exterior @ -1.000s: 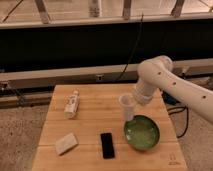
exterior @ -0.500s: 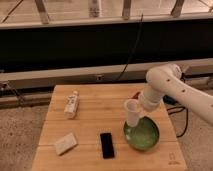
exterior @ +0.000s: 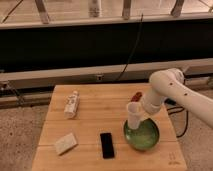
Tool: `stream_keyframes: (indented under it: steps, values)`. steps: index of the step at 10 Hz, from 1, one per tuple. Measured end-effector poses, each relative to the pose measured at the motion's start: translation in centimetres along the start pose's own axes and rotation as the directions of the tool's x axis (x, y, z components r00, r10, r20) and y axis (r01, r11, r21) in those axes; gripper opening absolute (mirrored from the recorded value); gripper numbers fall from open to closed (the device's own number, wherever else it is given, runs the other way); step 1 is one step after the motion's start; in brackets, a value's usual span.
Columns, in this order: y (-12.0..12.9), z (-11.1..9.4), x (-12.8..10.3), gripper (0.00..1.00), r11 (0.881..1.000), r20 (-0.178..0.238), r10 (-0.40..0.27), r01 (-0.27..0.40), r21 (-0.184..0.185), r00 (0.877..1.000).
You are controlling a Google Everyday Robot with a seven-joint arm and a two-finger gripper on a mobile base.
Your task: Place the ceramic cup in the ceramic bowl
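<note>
The white ceramic cup [exterior: 134, 114] is held in my gripper [exterior: 139, 113], tilted, right over the far left rim of the green ceramic bowl [exterior: 142, 135]. The bowl sits on the wooden table [exterior: 95, 125] at the right front. The cup's base looks at or just inside the bowl's rim; I cannot tell if it touches. My white arm [exterior: 172, 90] reaches in from the right.
A white bottle with a label [exterior: 71, 104] lies at the table's left back. A pale sponge-like block [exterior: 66, 143] lies at the front left. A black phone [exterior: 106, 145] lies left of the bowl. A small reddish thing [exterior: 135, 95] lies behind the cup.
My gripper has carried the cup to the right and down, from beside the bowl's far left edge to over its rim. The bowl and other things have not moved.
</note>
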State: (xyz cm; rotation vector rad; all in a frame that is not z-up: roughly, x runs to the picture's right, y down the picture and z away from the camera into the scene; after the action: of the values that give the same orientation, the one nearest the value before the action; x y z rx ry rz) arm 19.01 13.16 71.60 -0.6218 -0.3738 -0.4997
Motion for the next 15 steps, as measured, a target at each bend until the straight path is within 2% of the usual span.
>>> stream_keyframes:
  steps: [15]
  values:
    - [0.6,1.3,0.6,0.00,1.000,0.043,0.017,-0.017,-0.010,0.999]
